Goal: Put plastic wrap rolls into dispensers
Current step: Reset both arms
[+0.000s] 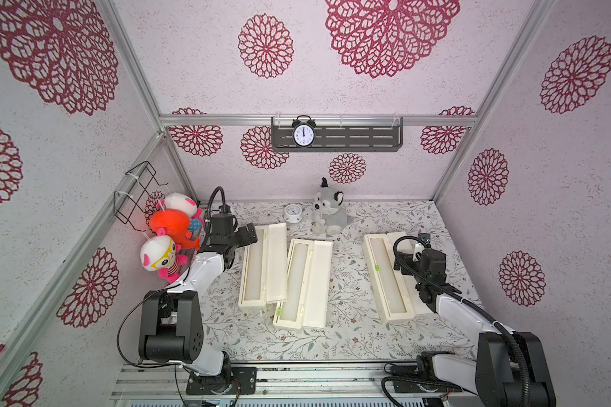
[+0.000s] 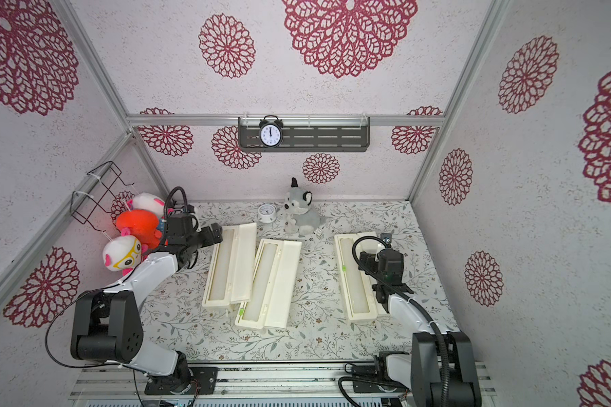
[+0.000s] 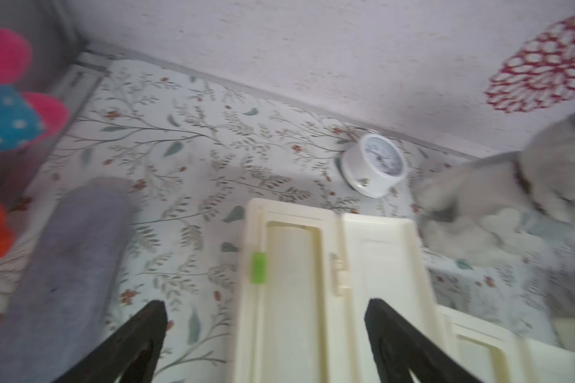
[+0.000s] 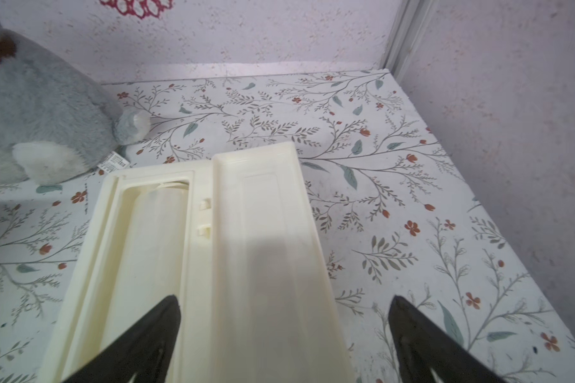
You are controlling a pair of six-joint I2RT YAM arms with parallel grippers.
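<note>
Axis, left dispenser (image 1: 277,260): lengthwise from the desk's (image 1: 350,338) near edge toward the back wall, far end tipped slightly right.
Axis, middle dispenser (image 1: 316,282): the same lean, set nearer me, touching the left one's near corner.
Axis, right dispenser (image 1: 399,317): well apart from the others, far end tipped left.
Look: cream-white boxes, lids open flat on the right side, each with a green slider (image 3: 259,268) on its left rim.
Contents: plastic wrap rolls (image 1: 295,278), glossy translucent white, one lying lengthwise in each trough.
Left arm: my left fingers (image 3: 136,345) spread wide, empty, over the left dispenser's far end.
Right arm: my right fingers (image 4: 422,335) spread wide, empty, over the right dispenser's lid.
</note>
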